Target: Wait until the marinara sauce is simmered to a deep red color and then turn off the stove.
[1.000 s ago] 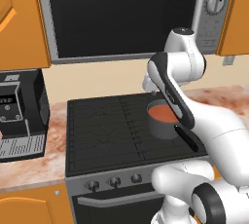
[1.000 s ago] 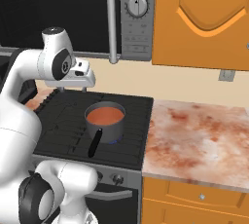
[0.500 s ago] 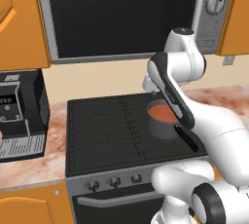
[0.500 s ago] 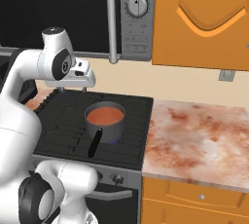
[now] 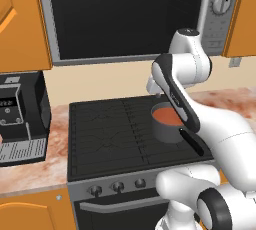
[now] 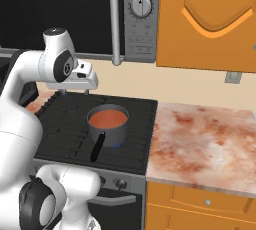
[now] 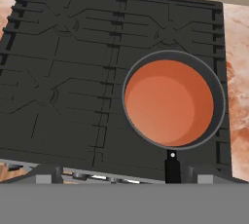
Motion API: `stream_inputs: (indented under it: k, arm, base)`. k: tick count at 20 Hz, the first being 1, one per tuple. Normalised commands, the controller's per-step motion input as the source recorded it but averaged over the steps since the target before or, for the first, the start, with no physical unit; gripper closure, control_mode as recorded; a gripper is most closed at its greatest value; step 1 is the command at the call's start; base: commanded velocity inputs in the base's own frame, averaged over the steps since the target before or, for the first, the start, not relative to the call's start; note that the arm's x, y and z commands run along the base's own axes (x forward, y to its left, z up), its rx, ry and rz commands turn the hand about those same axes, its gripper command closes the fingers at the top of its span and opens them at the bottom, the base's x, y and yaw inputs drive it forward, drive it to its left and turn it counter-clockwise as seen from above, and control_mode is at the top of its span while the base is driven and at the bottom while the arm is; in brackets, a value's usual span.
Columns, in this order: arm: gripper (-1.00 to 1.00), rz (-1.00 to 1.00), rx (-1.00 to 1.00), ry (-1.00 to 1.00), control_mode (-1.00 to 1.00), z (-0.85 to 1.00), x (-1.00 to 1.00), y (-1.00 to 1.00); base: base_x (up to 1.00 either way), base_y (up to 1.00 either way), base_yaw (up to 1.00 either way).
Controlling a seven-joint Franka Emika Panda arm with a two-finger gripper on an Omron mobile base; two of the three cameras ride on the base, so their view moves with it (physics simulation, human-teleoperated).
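One row of small dark knobs [image 5: 116, 188] sits nearest you on the silver front panel of the stove [image 5: 100, 139], above the oven handle [image 5: 120, 206]; that row is what the coming move turns on, and I judge it lies well below and toward the base from the gripper [image 6: 75, 92], so you'd have to bring the hand down and back over the front edge. Next out, the saucepan [image 6: 108, 125] stands on the right front burner, its black handle [image 6: 97, 146] pointing toward the front panel, long axis front to back. Marinara sauce [image 7: 168, 103] fills the pan as a flat orange-red disc, paler at one side; I'd call it not yet deep red, so you wait. Gripper hangs above the cooktop left and slightly in front of the pan, apart from it, fingers spread wide and holding nothing. Which knob runs this burner you can't tell from here. Further back: marble counter [image 6: 205, 144] to the right, coffee machine [image 5: 17, 119] to the left, microwave [image 5: 130, 16] on the wall above.
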Motion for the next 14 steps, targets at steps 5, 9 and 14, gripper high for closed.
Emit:
stream_inputs:
  k: [5,9,14]
  arm:
    - [-1.00,0.00,0.00,0.00,-1.00,0.00,0.00,0.00]
    - [-1.00,0.00,0.00,0.00,-1.00,0.00,0.00,0.00]
    - [-1.00,0.00,0.00,0.00,-1.00,0.00,0.00,0.00]
  base:
    - [0.00,0.00,0.00]
    - [0.00,0.00,0.00]
    - [0.00,0.00,0.00]
